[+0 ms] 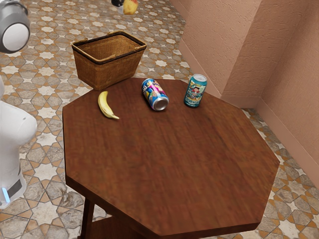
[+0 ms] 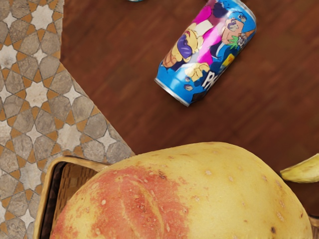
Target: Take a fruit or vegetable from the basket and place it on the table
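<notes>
Okay, gripper (image 1: pixel 122 4) clamped on the yellow-red produce (image 2: pixel 184 199), aloft above the basket (image 1: pixel 110 69); lift-out step, I'd judge. Next I carry it over bare table (image 1: pixel 174 164), clear of banana (image 1: pixel 105 105) and tilted can (image 1: pixel 155 94), lower, release. Exterior view's top edge crops gripper and produce; basket's floor hidden.

White letters, perhaps "PA", near one end of the blue and pink can (image 2: pixel 207 50)

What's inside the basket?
Only upper inner walls of the basket show. Its near side hides the bottom in the exterior view; the yellow-red produce covers most of it in the wrist view. Can't tell if anything's in there.
</notes>
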`<state>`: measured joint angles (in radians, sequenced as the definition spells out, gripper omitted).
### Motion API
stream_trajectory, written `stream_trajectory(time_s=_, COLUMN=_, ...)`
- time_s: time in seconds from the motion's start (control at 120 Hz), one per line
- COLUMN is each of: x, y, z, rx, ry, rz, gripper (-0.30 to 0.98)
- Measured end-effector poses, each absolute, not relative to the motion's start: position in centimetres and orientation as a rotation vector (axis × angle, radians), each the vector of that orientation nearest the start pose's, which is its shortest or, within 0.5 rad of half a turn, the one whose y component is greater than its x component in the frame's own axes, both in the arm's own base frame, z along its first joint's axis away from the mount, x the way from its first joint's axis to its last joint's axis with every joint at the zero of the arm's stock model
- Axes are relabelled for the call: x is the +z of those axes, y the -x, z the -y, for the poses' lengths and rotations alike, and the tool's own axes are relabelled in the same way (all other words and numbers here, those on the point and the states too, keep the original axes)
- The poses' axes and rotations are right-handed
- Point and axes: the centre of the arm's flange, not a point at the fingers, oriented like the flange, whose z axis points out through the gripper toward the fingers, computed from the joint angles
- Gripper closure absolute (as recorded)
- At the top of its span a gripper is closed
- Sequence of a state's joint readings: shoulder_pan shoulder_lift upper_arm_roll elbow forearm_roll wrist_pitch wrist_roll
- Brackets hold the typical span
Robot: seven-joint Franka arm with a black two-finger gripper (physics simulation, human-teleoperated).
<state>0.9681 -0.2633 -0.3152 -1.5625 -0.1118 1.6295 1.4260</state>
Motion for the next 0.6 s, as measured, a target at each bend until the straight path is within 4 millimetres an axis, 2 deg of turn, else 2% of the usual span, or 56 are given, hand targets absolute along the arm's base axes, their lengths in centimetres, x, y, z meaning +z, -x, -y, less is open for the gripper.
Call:
stream_trajectory(time_s=0.108, x=75.6, y=-43.5, z=-19.1, rx=-0.280, ry=2.608, rz=-1.277, gripper=0.32)
stream_trajectory(time_s=0.225, x=74.4, y=-47.2, z=-10.9, rx=-0.267, ry=2.534, rz=-1.484, gripper=0.33)
stream_trajectory(time_s=0.317, x=73.5, y=-48.8, z=-5.6, rx=-0.265, ry=2.483, rz=-1.608, gripper=0.32)
stream_trajectory(time_s=0.425, x=72.3, y=-50.2, z=1.7, rx=-0.265, ry=2.406, rz=-1.772, gripper=0.33)
stream_trajectory(time_s=0.542, x=72.9, y=-51.8, z=9.6, rx=-0.346, ry=2.270, rz=-1.995, gripper=0.33)
stream_trajectory(time_s=0.6, x=73.0, y=-53.2, z=12.6, rx=-0.401, ry=2.190, rz=-2.144, gripper=0.32)
